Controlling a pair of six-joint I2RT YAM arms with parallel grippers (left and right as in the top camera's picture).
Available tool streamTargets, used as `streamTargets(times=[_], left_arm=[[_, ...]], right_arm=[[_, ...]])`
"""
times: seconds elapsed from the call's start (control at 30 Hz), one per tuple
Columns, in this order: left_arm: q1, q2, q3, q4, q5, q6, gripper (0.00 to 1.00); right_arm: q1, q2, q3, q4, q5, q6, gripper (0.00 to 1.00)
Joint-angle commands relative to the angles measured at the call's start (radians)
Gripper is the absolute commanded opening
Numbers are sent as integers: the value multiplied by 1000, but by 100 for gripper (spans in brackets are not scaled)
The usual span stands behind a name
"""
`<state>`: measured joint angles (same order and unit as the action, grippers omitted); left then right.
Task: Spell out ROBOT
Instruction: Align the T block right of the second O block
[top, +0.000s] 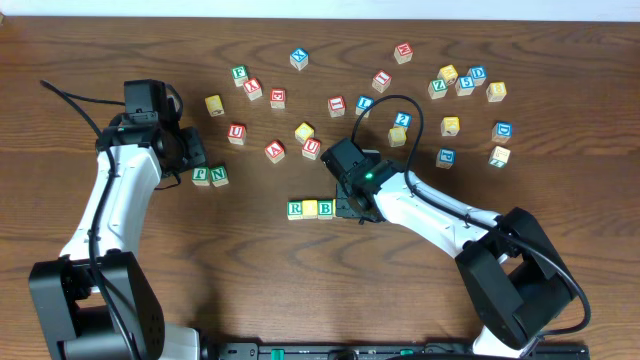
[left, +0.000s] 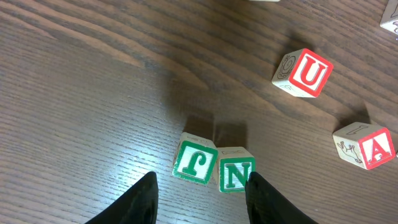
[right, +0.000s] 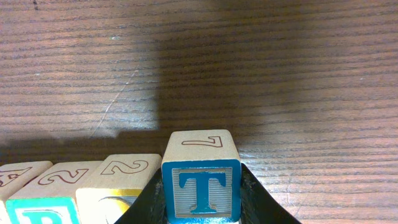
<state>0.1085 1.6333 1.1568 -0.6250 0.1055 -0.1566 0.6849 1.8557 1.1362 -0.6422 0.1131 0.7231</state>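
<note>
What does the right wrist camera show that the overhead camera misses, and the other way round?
Right wrist only: the blue T cube clamped in the right gripper, beside a yellow-faced cube; from above, the gripper hides both. Overhead only: the green R cube starting the row, and the loose cubes scattered farther back. Shared: the green B cube and the wooden table.

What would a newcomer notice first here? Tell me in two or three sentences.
The right gripper clamps a blue T cube at the end of the row holding the green R cube and green B cube, mid-table. The left gripper hangs open by the green N cube at left. Loose letter cubes scatter across the table, on its far half.
</note>
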Motion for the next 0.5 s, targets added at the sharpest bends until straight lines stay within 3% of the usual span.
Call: streamTargets(times=[0.0, 0.47], left_arm=[[1, -8, 18, -3, -4, 7, 45], [1, -8, 18, -3, -4, 7, 45]], right_arm=[[10, 12, -16, -12, 12, -4, 18], [11, 12, -18, -46, -15, 14, 17]])
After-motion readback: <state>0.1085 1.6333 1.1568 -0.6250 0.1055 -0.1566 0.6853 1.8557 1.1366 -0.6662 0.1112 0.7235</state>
